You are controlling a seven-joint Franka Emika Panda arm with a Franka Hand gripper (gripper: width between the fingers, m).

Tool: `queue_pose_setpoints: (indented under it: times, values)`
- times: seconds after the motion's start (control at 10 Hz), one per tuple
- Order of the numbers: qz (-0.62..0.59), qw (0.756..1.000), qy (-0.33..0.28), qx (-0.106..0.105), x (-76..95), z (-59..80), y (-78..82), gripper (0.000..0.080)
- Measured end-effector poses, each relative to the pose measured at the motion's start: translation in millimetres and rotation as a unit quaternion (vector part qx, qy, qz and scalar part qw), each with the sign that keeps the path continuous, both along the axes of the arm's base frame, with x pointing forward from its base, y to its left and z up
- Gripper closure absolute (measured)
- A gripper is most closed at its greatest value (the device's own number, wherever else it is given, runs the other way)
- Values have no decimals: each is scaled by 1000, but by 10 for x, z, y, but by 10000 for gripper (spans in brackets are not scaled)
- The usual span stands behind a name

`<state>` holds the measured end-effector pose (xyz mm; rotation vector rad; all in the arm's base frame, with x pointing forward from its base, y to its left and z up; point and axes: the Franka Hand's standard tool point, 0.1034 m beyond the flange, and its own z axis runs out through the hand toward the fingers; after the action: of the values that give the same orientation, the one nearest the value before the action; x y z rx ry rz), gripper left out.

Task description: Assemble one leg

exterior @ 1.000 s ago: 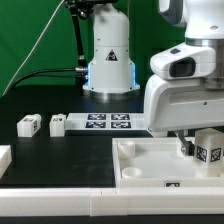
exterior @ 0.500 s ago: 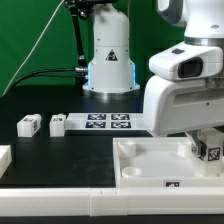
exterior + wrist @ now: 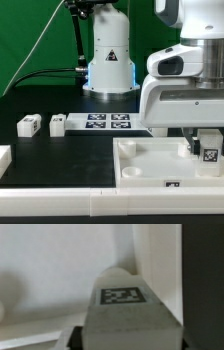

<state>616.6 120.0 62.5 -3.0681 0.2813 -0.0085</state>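
Observation:
My gripper is shut on a leg, a small white block with a black-and-white marker on its face. I hold it upright over the near right corner of the large white square panel. In the wrist view the leg fills the middle, marker facing the camera, clamped between my dark fingers, with the white panel behind it. Two more legs lie on the black table at the exterior view's left.
The marker board lies on the table behind the panel. The robot base stands at the back. A white part shows at the exterior view's left edge. A white rail runs along the front.
The gripper and the held leg have shifted slightly toward the exterior view's left over the panel's corner.

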Motion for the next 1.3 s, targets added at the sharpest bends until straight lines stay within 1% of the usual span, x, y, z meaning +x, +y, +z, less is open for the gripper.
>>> queue_pose_setpoints:
  times: [0.1, 0.2, 0.4, 0.6, 0.7, 0.8, 0.9, 1.0, 1.1, 1.2, 1.3]
  values:
    - [-84, 996, 5, 0, 2, -1, -13, 506]
    - [-132, 991, 7, 3, 14, -1, -31, 506]
    - [-269, 963, 18, 7, 14, -1, -47, 506]
    - [-340, 940, 24, 12, 18, -1, -63, 506]
    - [-355, 934, 27, 16, 20, -1, -67, 506]
    - [-349, 937, 26, 16, 20, -1, -65, 506]
    - [-327, 945, 25, 16, 20, -1, -65, 390]
    - [-319, 947, 22, 17, 24, 0, -53, 254]
    - [-288, 957, 16, 18, 31, 1, -38, 254]
    - [-204, 979, 9, 17, 31, 6, -28, 171]
    - [-149, 989, 5, 17, 30, 11, -10, 156]
